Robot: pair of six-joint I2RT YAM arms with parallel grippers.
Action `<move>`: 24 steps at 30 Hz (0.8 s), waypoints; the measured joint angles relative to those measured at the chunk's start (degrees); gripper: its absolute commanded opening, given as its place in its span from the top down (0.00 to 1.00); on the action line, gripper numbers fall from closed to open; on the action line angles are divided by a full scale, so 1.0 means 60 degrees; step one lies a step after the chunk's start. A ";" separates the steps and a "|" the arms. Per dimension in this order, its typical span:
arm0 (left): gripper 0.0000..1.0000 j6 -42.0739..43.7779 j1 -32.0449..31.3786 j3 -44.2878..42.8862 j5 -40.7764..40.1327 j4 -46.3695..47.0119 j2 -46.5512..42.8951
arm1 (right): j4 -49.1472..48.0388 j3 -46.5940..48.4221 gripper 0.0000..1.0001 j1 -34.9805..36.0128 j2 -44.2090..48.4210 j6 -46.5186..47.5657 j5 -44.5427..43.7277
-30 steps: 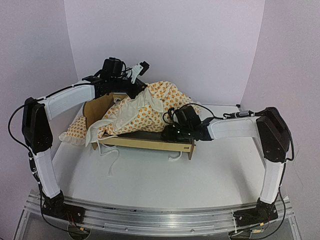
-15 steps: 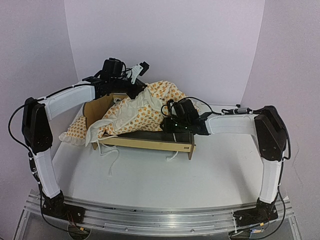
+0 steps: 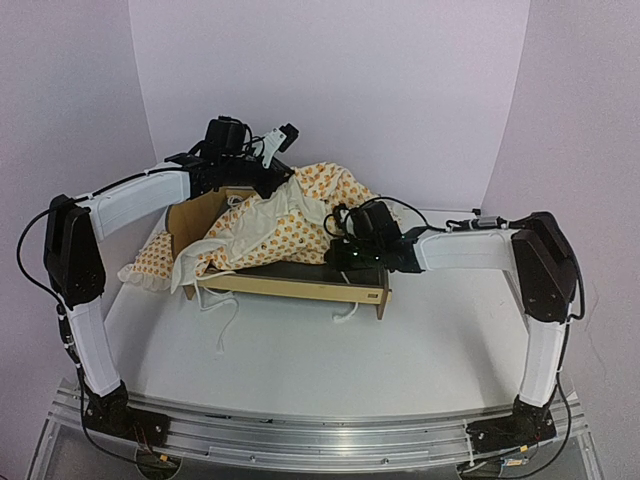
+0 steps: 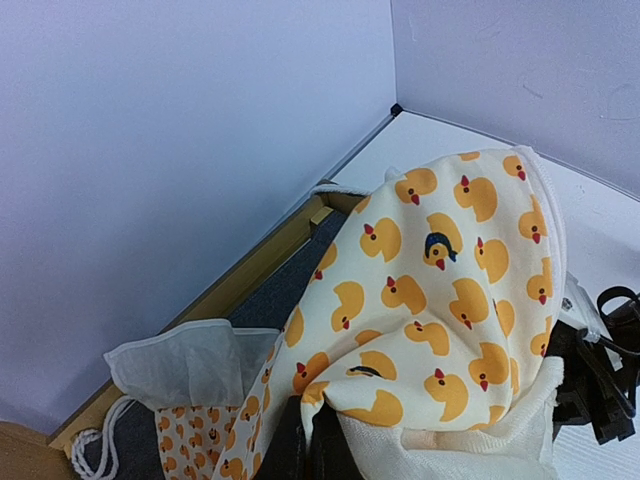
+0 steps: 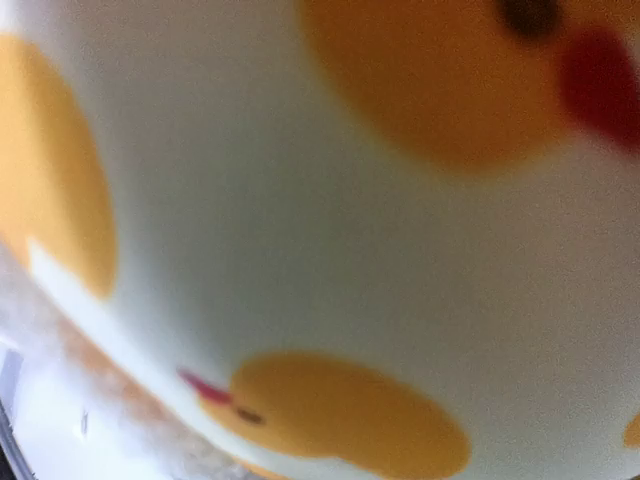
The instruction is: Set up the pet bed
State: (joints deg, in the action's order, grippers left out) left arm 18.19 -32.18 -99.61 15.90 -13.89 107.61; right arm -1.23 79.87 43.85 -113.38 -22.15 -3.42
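The pet bed (image 3: 300, 288) is a light plywood frame with a dark fabric base (image 4: 290, 290), standing mid-table with its headboard (image 3: 190, 222) at the left. A cream duck-print mattress cushion (image 3: 290, 215) hangs bunched over it. My left gripper (image 3: 283, 180) holds the cushion up from above, its dark fingers (image 4: 285, 445) pinched on a fold of the cushion (image 4: 440, 280). My right gripper (image 3: 340, 252) is pushed into the cushion's lower right edge over the foot end. Blurred duck fabric (image 5: 320, 200) fills the right wrist view and hides the fingers.
A small ruffled dotted pillow (image 3: 150, 262) lies on the table left of the headboard. White tie cords (image 3: 225, 310) trail over the bed's front rail onto the table. Walls close in behind and on both sides.
My right gripper has moved up slightly at the cushion's edge and shut there. The left arm and the raised cushion have stayed put.
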 measured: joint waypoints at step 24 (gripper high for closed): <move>1.00 -0.0007 0.0000 0.0004 0.0004 -0.0002 0.0000 | 0.0265 0.0169 1.00 -0.0024 0.1134 -0.2134 0.5017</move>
State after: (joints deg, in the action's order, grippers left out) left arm 18.15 -32.18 -99.59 15.92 -13.91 107.61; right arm 0.36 80.89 43.70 -106.57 -34.95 26.69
